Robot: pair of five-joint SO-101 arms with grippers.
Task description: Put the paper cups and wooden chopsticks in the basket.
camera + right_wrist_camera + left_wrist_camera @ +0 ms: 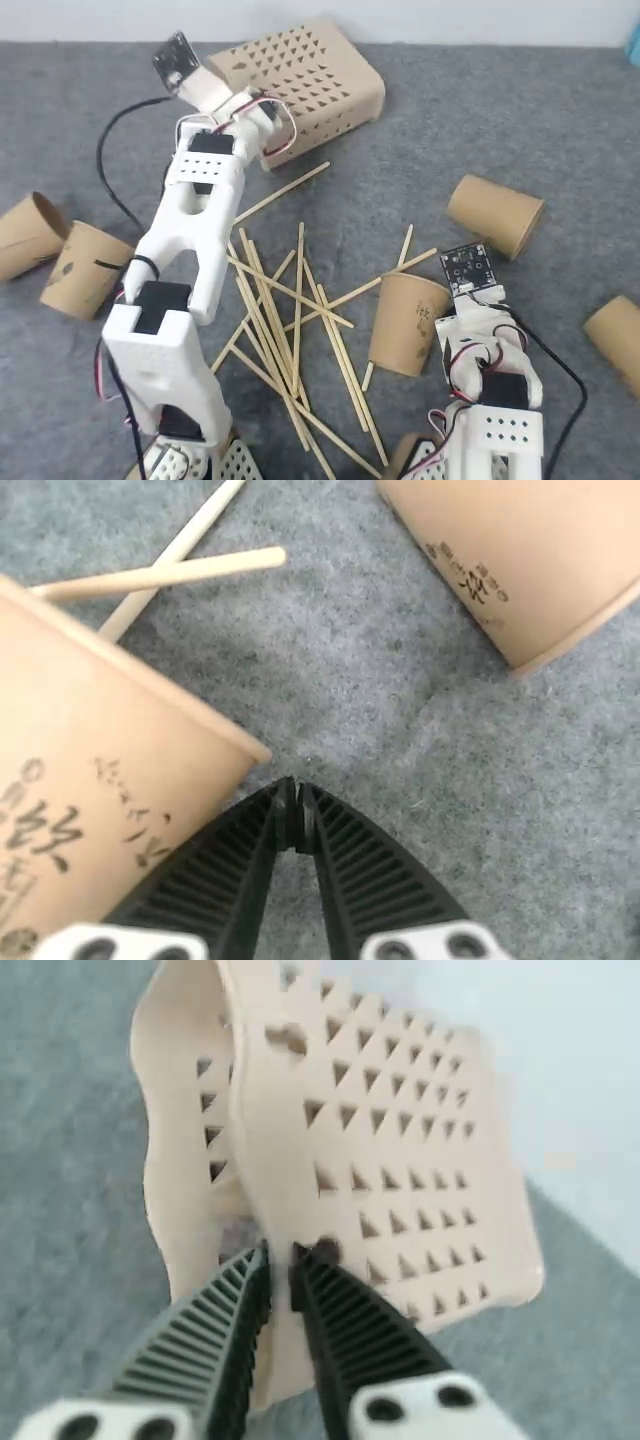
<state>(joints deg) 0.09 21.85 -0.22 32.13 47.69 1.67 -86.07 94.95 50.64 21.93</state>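
Grey felt desk (pixel 560 130): your left fingers (pixel 225 1310) pinch the rim of the tipped basket (pixel 320 80); your right fingers (pixel 240 860), pressed together, sit beside a paper cup (pixel 408 322) — likely light and crushable, so take its rim — with chopsticks (pixel 290 320) scattered mid-desk.

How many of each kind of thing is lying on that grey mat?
paper cups: 5 in plain sight, maybe a sixth half hidden by an arm
wooden chopsticks: about 12, crossed in a pile
basket: 1
total: about 18
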